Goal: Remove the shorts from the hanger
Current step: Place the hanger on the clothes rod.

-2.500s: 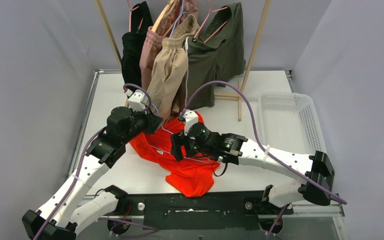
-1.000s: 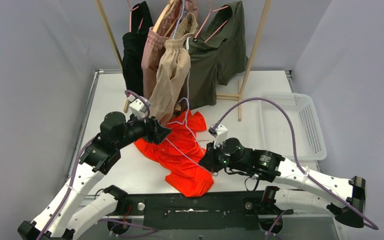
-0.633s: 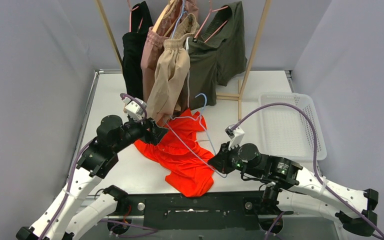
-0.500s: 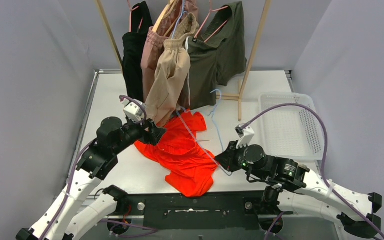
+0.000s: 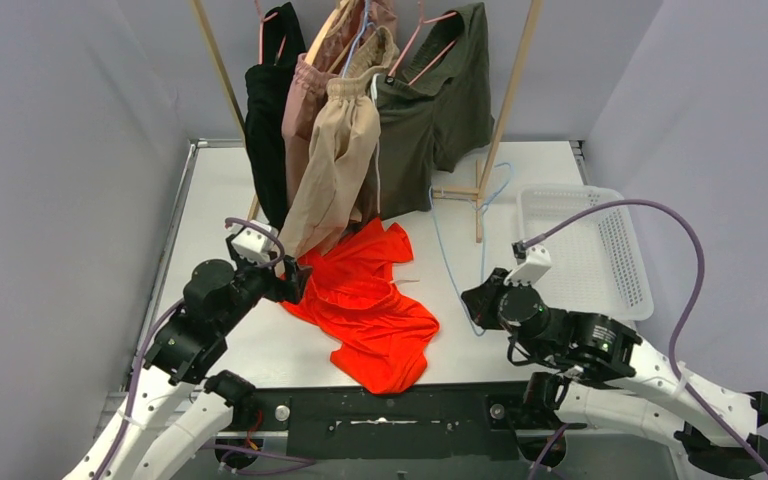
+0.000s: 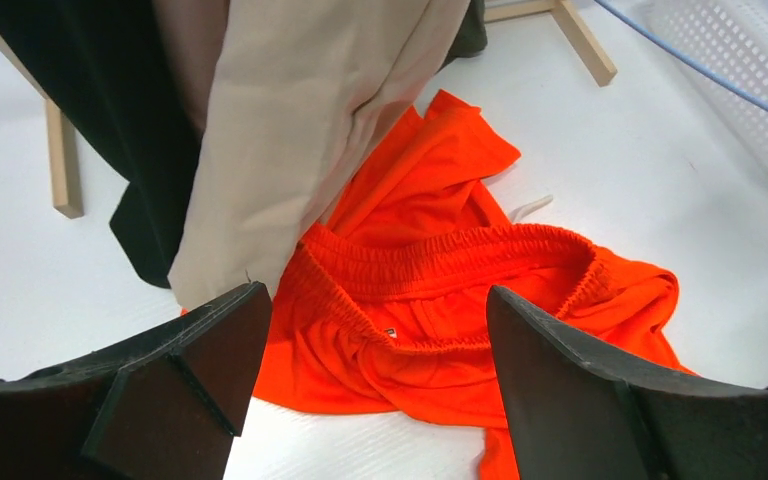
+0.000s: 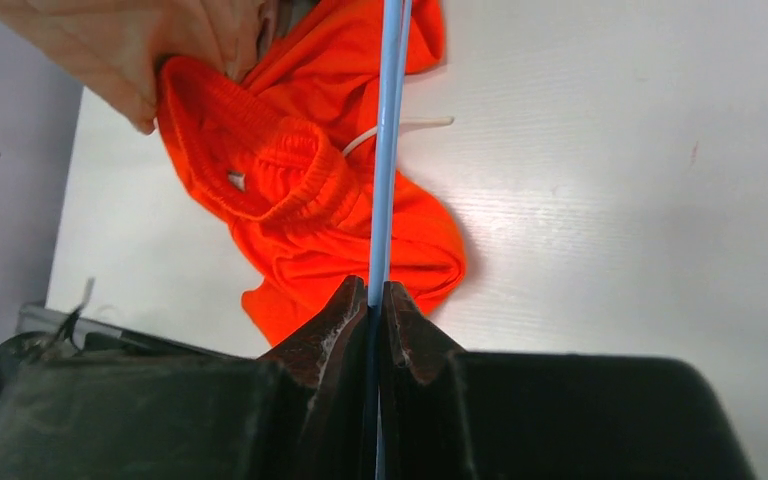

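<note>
Shorts (image 5: 375, 320) crumpled, orange, gathered waist; hanger (image 7: 388, 150) thin blue wire

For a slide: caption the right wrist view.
Right hand shut on the blue hanger; orange shorts lie on the table.

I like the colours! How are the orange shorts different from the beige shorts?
The orange shorts lie crumpled on the table; the beige shorts hang up on the rack. The orange ones are bunched in folds; the beige ones droop long and narrow. Both are soft, with gathered waists.
</note>
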`<state>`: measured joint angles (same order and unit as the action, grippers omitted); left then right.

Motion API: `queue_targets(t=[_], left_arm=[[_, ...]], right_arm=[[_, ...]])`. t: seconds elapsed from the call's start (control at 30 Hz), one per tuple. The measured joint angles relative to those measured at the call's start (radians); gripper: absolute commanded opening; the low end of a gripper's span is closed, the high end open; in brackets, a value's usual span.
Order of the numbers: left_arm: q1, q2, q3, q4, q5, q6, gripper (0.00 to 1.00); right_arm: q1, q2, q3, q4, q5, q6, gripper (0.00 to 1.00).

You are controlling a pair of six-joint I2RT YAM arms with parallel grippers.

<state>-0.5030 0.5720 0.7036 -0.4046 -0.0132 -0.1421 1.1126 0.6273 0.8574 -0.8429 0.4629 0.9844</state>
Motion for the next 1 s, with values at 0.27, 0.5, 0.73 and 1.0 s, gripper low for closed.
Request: queue_targets(t=[0.27, 0.5, 0.73, 1.0], left_arm=[[0.000, 0.010, 0.042, -0.047, -0.100, 0.034, 0.84], [0.000, 0.069, 0.092, -0.112, -0.244, 0.003, 0.87], [0.021, 0.163, 0.123, -0.154, -0.268, -0.114, 0.89], [0.032, 0.148, 0.163, -0.143, -0.282, -0.188, 0.89]], right_arm=[[0.000, 0.433, 0.283, -0.083, 0.258, -0.049, 0.00], [-0.087, 0.452, 0.279, 0.032, 0.364, -0.193, 0.00], [-0.399, 0.332, 0.213, 0.274, 0.035, -0.414, 0.00], [-0.498, 0.409, 0.273, 0.309, -0.166, -0.523, 0.00]])
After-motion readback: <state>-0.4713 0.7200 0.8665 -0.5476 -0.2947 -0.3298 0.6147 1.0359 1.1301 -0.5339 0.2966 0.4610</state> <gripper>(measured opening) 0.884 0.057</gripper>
